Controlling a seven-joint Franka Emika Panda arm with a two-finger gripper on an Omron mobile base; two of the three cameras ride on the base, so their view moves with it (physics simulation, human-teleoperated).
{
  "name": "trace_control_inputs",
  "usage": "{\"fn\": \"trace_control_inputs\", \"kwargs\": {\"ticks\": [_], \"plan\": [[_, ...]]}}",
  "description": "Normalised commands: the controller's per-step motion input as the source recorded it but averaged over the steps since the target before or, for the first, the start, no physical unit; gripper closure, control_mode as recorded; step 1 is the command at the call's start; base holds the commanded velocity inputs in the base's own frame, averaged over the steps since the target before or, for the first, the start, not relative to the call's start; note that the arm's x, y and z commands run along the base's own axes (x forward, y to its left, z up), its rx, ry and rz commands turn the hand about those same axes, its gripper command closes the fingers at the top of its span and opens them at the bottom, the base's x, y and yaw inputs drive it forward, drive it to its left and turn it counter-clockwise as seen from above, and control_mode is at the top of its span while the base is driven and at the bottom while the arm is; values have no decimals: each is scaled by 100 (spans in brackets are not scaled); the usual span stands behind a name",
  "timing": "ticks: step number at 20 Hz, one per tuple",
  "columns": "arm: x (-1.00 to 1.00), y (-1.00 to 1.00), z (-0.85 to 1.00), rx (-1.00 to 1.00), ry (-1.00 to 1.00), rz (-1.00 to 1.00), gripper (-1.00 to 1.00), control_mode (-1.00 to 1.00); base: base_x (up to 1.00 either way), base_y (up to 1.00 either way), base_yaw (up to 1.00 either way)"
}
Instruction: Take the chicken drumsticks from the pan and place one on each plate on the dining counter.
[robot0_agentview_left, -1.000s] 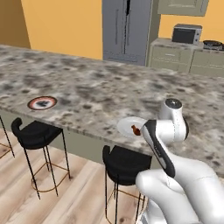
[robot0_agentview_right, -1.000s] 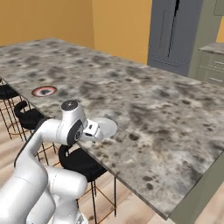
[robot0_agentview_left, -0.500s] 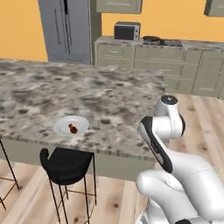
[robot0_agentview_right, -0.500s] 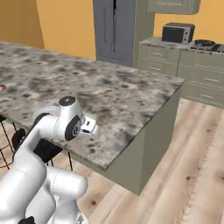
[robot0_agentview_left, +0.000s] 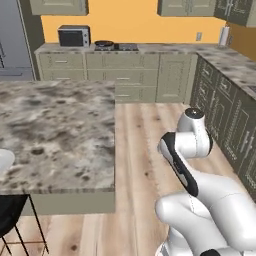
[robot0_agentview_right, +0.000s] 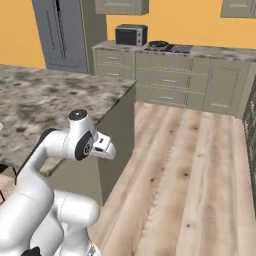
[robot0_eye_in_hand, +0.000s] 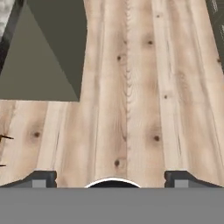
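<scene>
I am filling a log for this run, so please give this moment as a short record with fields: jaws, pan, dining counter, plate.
jaws: wide open, nothing between them, pointing down at the wood floor
pan: far off on the stove at the back wall, right of the microwave; contents too small to tell
dining counter: left of the arm, its end facing the floor
plate: pale, on the counter's near side, cut off by the picture's edge
</scene>
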Motion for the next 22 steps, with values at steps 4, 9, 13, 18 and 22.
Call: {"fn": "trace_control_inputs", "kwargs": {"ticks": [4, 9, 13, 18, 22], "plan": [[0, 0, 0, 0, 0, 0, -100, 100, 65, -64, -22], [0, 0, 0, 0, 0, 0, -100, 100, 95, -40, -7], [0, 0, 0, 0, 0, 0, -100, 100, 100, -18, -2], [0, 0, 0, 0, 0, 0, -100, 100, 100, -10, 0], [0, 0, 0, 0, 0, 0, -100, 100, 100, -22, 1]]}}
